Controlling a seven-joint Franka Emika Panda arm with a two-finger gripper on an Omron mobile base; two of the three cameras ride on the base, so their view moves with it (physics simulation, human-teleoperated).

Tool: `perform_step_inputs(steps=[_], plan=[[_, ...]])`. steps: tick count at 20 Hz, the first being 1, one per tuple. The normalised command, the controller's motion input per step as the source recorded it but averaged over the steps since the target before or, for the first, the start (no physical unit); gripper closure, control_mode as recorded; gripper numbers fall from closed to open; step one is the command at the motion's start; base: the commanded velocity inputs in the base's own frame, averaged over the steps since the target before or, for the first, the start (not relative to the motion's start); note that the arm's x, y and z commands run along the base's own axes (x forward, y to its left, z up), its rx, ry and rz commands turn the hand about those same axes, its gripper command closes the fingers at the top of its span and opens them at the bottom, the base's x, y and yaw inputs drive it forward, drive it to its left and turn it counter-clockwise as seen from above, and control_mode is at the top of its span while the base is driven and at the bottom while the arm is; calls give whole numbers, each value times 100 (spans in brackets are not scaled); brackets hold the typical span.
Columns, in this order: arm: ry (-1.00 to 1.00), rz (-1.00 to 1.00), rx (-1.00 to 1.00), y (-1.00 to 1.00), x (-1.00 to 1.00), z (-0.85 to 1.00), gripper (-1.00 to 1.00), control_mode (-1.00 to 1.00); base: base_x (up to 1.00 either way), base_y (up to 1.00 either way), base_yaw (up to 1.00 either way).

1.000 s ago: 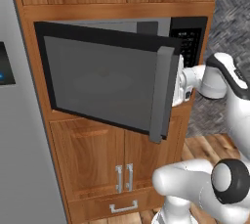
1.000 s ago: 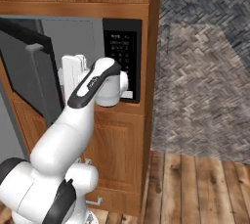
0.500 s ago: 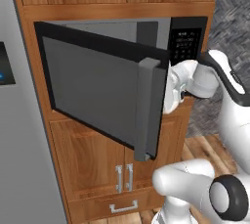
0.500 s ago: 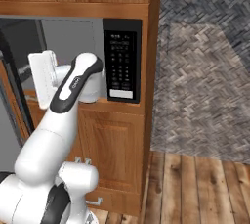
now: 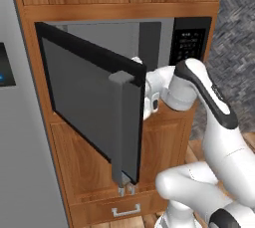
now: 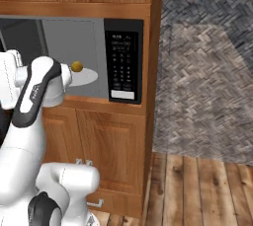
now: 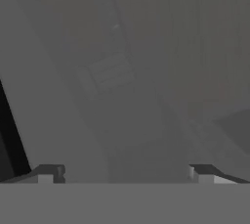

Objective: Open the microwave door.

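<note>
Microwave door [image 5: 87, 107] swung wide, frame centre-left; hand [image 7: 122, 171] behind it, fingers spread, gripping nothing; small yellow item [image 6: 76, 66] inside cavity.

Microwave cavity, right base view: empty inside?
No: a small yellow-brown round item sits on the white turntable plate inside the open microwave.

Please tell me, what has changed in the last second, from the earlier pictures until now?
The microwave door has swung further open, its handle edge coming out and to the left in the left base view. The arm followed it left, with the hand behind the door's free edge. The interior now shows a plate with a small yellowish thing on it. The microwave, its keypad and the cabinets stayed put.
</note>
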Motion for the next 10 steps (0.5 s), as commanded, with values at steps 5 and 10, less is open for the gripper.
perform_step_inputs(steps=[5,10], plan=[[-2,-17,0,100,-1,0,-100,-100,0,0,0],[-1,-19,0,100,11,-6,-100,-100,0,0,0]])
